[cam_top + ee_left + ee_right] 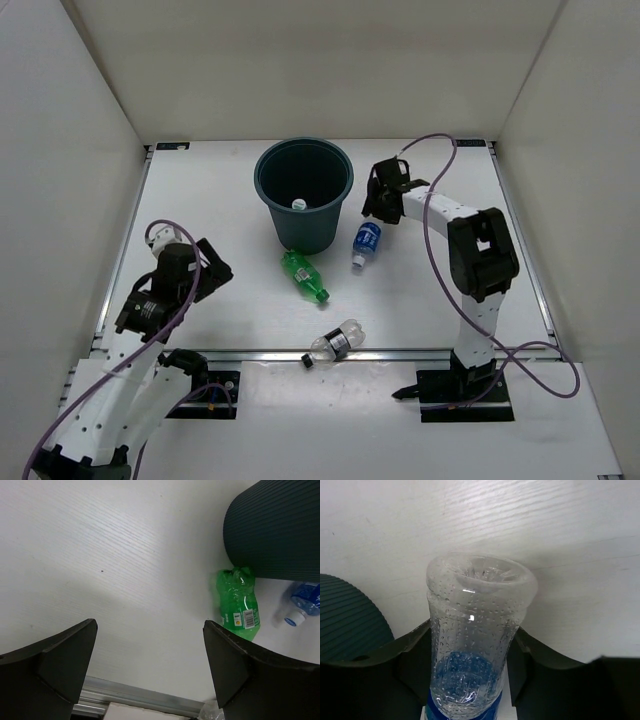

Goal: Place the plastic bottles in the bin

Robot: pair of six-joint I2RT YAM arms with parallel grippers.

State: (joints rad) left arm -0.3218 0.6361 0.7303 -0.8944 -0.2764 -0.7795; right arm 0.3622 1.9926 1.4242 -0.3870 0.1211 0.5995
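Note:
The dark teal bin (303,195) stands at the table's back middle, with one bottle's white cap (299,204) showing inside. My right gripper (378,207) is just right of the bin and shut on the clear blue-label bottle (366,243). In the right wrist view that bottle (472,645) sits between my fingers (470,630), base pointing toward the camera. The green bottle (304,275) lies in front of the bin. The clear bottle with a dark band (336,342) lies near the front rail. My left gripper (213,272) is open and empty, left of the green bottle (237,605).
White walls close in the table on three sides. A metal rail (300,352) runs along the front edge. The left wrist view shows the bin's ribbed wall (275,530) and bare white table between my open fingers (149,625).

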